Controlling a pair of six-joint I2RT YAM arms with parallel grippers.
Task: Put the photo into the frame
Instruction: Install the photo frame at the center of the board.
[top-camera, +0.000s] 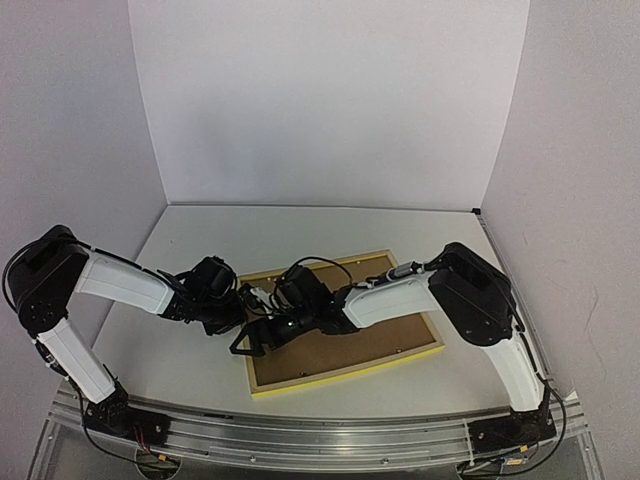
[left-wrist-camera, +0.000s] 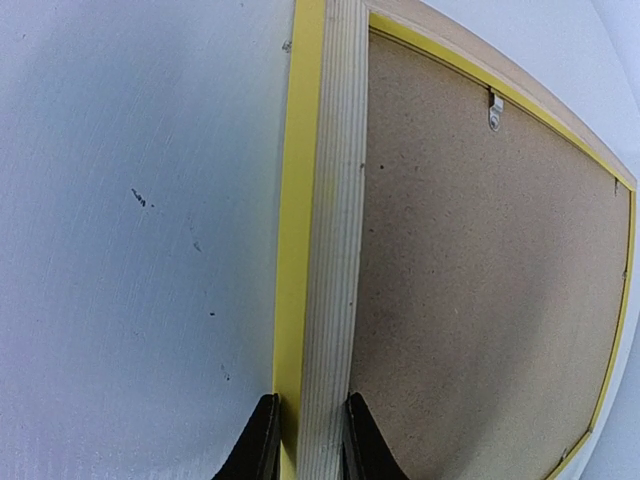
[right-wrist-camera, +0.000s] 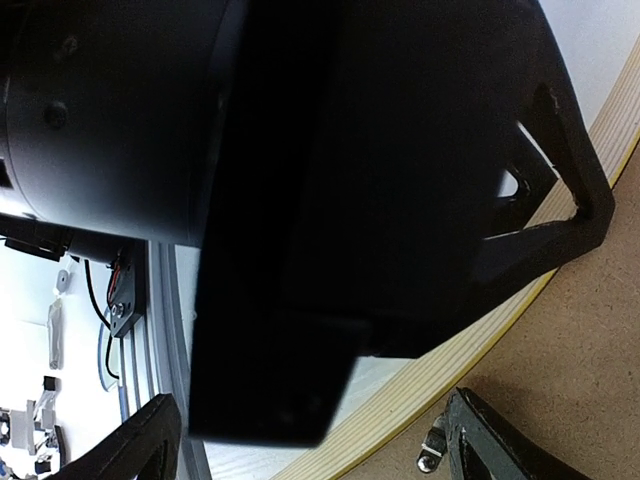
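The frame lies face down on the table, its yellow wooden edges around a brown backing board. My left gripper is shut on the frame's left rail; in the left wrist view its gripper has one finger on each side of that rail. My right gripper hovers open over the frame's left rail, right beside the left gripper. In the right wrist view it is wide open and empty, above the rail. The photo is not in view.
A small metal hanger clip sits on the backing board near the rail, and another clip shows by my right finger. The left gripper's black body fills most of the right wrist view. White walls enclose the table.
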